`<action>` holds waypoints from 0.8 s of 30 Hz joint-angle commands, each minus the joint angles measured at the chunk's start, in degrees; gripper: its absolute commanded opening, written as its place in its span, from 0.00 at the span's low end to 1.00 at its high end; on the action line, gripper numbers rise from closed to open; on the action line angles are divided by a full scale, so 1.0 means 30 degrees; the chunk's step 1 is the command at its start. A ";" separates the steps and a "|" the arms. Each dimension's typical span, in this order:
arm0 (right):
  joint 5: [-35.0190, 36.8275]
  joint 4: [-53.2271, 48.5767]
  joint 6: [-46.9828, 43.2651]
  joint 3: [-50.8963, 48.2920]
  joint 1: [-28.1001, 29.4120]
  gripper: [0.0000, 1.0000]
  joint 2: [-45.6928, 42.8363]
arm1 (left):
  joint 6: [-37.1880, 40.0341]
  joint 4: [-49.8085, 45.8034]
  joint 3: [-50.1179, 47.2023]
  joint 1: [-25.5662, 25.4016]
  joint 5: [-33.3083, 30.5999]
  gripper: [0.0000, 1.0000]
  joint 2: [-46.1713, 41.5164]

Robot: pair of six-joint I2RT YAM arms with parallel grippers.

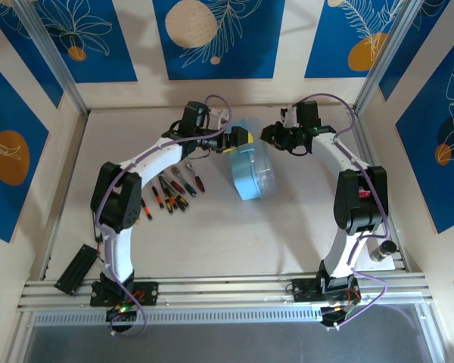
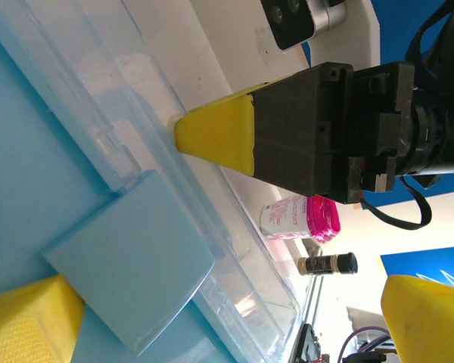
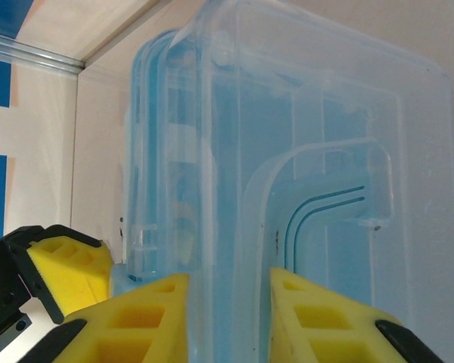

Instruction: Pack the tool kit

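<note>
The light-blue translucent case lies at mid-table between both grippers, its clear lid raised. My right gripper straddles the lid's rim. In the right wrist view its yellow fingers sit close on either side of the clear wall beside the handle. My left gripper stands open at the case's left side, its fingers spread wide around the blue latch tab. The loose tools, among them screwdrivers and pliers, lie on the table left of the case.
A black flat object rests near the left front corner. A pink-capped bottle and a dark-capped bottle lie at the table's right side. Enclosure walls stand on three sides.
</note>
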 commanded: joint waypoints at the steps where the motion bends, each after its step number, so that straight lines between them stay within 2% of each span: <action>1: -0.1554 -0.1647 0.0151 -0.0226 0.0926 0.27 0.1207 | -0.0159 0.1790 -0.0863 -0.0772 0.1778 1.00 0.0640; 8: -0.1524 -0.1691 0.0157 -0.0220 0.0902 0.26 0.1236 | -0.0755 0.3236 -0.1526 -0.0691 0.1910 1.00 0.0577; 24: -0.1515 -0.2227 -0.0016 0.0309 0.0921 0.26 0.1297 | -0.0302 0.3168 -0.3124 -0.0176 0.1373 1.00 0.0405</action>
